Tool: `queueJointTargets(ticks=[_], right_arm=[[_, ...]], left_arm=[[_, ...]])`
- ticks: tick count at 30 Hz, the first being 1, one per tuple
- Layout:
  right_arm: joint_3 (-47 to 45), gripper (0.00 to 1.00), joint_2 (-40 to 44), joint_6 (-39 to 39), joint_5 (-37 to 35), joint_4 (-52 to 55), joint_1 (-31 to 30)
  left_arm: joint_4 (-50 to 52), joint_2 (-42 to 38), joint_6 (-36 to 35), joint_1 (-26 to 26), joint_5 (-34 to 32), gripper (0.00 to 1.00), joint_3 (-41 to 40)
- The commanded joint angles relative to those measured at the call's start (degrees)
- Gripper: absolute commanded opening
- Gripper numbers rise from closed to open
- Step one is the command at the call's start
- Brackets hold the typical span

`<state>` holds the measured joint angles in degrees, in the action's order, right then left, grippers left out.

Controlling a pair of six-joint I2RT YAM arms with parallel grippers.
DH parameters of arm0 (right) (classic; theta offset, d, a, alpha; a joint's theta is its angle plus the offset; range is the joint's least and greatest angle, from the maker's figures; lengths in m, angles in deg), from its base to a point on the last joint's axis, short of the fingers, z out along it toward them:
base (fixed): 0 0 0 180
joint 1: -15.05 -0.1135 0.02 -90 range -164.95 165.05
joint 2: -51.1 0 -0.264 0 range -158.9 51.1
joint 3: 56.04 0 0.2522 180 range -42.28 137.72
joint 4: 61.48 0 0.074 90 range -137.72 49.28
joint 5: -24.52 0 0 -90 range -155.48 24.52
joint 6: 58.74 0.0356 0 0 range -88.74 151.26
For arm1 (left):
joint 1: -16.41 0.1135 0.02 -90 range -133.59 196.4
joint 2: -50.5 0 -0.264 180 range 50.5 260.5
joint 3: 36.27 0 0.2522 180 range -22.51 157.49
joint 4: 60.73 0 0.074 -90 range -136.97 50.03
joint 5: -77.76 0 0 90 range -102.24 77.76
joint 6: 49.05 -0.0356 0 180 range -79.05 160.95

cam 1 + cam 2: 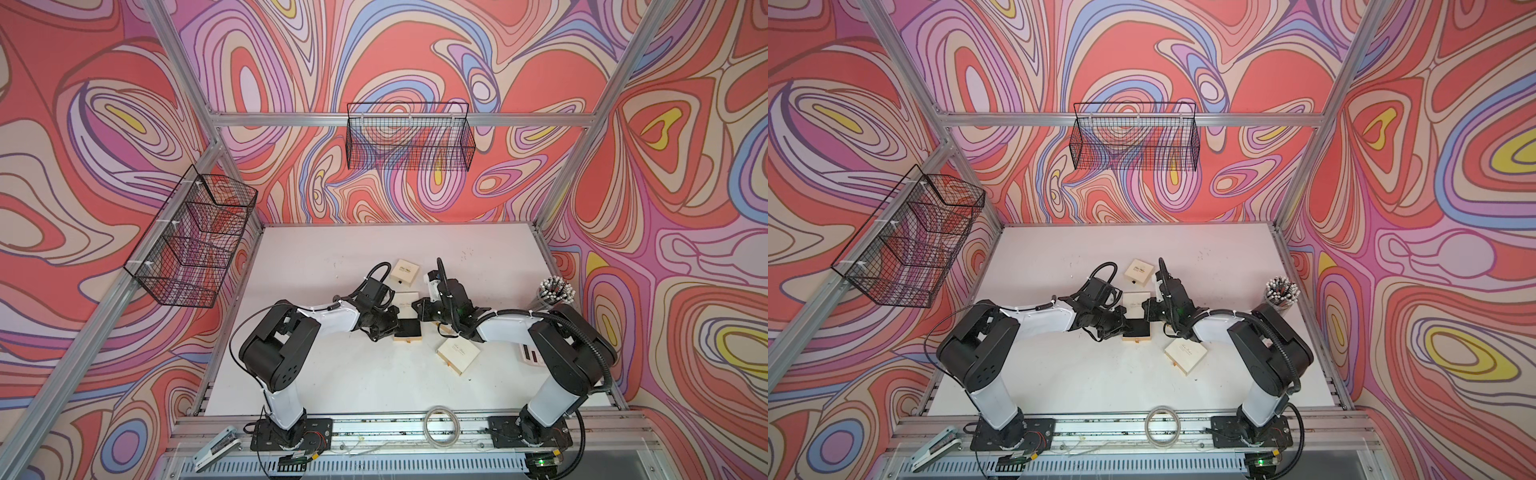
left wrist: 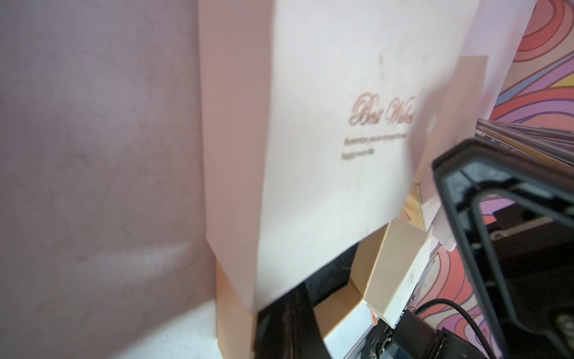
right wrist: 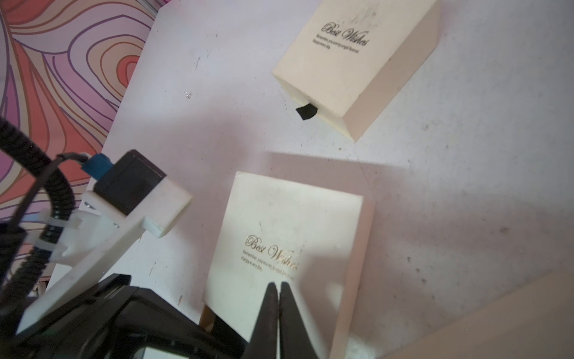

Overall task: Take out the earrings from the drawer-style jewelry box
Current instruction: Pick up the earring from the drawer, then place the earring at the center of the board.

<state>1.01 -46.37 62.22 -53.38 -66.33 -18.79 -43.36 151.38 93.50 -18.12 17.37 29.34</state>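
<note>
The open box [image 1: 406,301] has its black-lined drawer [image 1: 408,327] slid out toward the arm bases. The right gripper [image 3: 278,284], fingers together, appears to rest on the box's top. The left gripper [image 1: 391,326], also closed, sits at the drawer's left edge; I cannot tell whether it pinches anything. No earrings show on the lining. Pin the box firmly, then spread the left fingers and dip in gently.
</note>
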Motion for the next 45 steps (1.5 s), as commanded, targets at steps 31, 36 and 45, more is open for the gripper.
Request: queueJointTargets(ticks=[31, 36, 45], right_arm=[[0.5, 0.0, 0.9, -0.4, 1.2, -0.5, -0.3], [-1.6, 0.0, 4.0, -0.6, 2.3, -3.8, -0.4], [-5.3, 0.0, 9.3, -1.7, 2.8, -8.8, -0.7]], left_arm=[[14.0, -21.0, -2.8, 5.3, -14.7, 0.0, 4.9], [17.5, -20.9, -2.9, 12.5, -16.5, 0.0, 8.0], [18.9, -9.6, -4.7, 19.7, -16.2, 0.0, 16.1]])
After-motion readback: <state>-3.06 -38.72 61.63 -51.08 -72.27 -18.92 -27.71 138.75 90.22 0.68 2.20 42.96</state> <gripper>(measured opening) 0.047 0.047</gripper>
